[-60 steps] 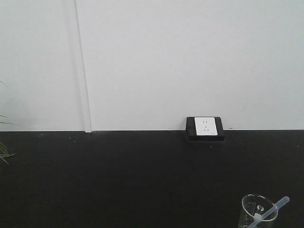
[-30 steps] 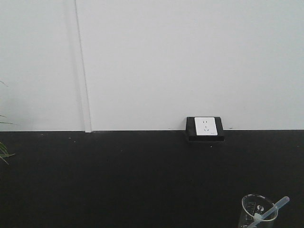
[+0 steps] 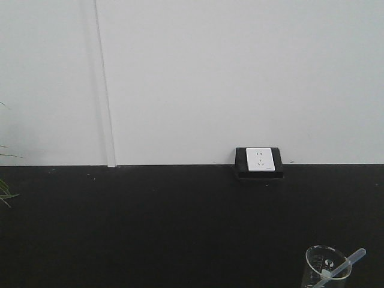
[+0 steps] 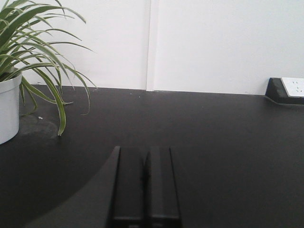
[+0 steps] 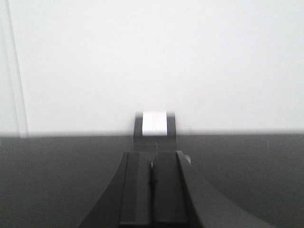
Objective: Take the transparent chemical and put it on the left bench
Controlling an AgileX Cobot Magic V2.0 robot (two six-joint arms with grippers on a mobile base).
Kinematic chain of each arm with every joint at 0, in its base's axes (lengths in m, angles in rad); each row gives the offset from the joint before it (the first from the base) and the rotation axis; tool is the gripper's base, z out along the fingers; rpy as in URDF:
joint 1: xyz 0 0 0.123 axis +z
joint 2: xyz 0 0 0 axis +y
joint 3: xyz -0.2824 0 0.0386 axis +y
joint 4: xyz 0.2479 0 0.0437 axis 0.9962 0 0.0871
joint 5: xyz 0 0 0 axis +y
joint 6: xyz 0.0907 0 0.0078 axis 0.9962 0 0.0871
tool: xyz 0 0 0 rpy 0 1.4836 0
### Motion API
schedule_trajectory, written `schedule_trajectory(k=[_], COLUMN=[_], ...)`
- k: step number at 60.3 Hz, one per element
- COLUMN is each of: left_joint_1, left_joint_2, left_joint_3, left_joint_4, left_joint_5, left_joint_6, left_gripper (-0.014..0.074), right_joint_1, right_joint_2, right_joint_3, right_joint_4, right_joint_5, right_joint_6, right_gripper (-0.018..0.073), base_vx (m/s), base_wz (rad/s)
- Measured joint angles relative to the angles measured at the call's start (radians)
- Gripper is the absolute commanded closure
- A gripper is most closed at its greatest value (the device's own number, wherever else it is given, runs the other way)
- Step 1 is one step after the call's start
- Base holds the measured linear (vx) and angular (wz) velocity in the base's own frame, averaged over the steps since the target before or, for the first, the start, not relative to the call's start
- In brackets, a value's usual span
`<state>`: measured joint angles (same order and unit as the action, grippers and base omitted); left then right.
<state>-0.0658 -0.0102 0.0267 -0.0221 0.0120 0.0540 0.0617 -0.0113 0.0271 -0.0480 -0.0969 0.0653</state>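
Observation:
The transparent chemical is a clear glass beaker with small white marks, cut off by the bottom right edge of the front view. A translucent pipette leans out of it to the right. It stands on a black counter, not held. My left gripper is shut with nothing in it, low over the black counter in the left wrist view. My right gripper is also shut and empty, pointing at the wall socket. Neither wrist view shows the beaker. The left bench is out of view.
A white wall socket in a black housing sits where the counter meets the white wall. A spider plant in a white pot stands at the left of the left wrist view. A thin vertical wall strip runs down at the left.

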Motion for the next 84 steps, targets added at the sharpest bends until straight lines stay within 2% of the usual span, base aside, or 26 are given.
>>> schedule_trajectory(k=[8,18,28,39,48,53,57,64,74,84], left_joint_1=[0.0,0.0,0.0,0.0,0.0,0.0,0.0,0.0,0.0,0.0], left_joint_2=[0.0,0.0,0.0,0.0,0.0,0.0,0.0,0.0,0.0,0.0], left_joint_3=[0.0,0.0,0.0,0.0,0.0,0.0,0.0,0.0,0.0,0.0], left_joint_4=[0.0,0.0,0.0,0.0,0.0,0.0,0.0,0.0,0.0,0.0], left_joint_5=[0.0,0.0,0.0,0.0,0.0,0.0,0.0,0.0,0.0,0.0], left_joint_6=[0.0,0.0,0.0,0.0,0.0,0.0,0.0,0.0,0.0,0.0], left_gripper=[0.06,0.06,0.06,0.06,0.06,0.06,0.06,0.06,0.06,0.06], right_joint_1=[0.0,0.0,0.0,0.0,-0.009,-0.017,-0.024,-0.025,-0.027,-0.027], right_joint_2=[0.088,0.352,0.621,0.905,1.072,1.129,1.163,1.205,1.264,1.326], right_joint_3=[-0.089,-0.255,-0.355,-0.394,-0.4,-0.4,-0.401,-0.402,-0.402,-0.402], right_joint_4=[-0.023,-0.08,-0.066,-0.05,0.048,0.152,0.278,0.394,0.419,0.393], right_joint_5=[0.015,0.024,0.021,-0.09,-0.221,-0.305,-0.379,-0.468,-0.444,-0.419], right_joint_6=[-0.013,-0.074,-0.088,-0.088,-0.088,-0.088,-0.088,-0.088,-0.088,-0.088], right_gripper=[0.0563,0.0556,0.0522,0.0454,0.0379,0.0335,0.0297,0.0231,0.0124,0.0095], base_vx=[0.0,0.0,0.0,0.0,0.0,0.0,0.0,0.0,0.0,0.0], base_wz=[0.0,0.0,0.0,0.0,0.0,0.0,0.0,0.0,0.0,0.0])
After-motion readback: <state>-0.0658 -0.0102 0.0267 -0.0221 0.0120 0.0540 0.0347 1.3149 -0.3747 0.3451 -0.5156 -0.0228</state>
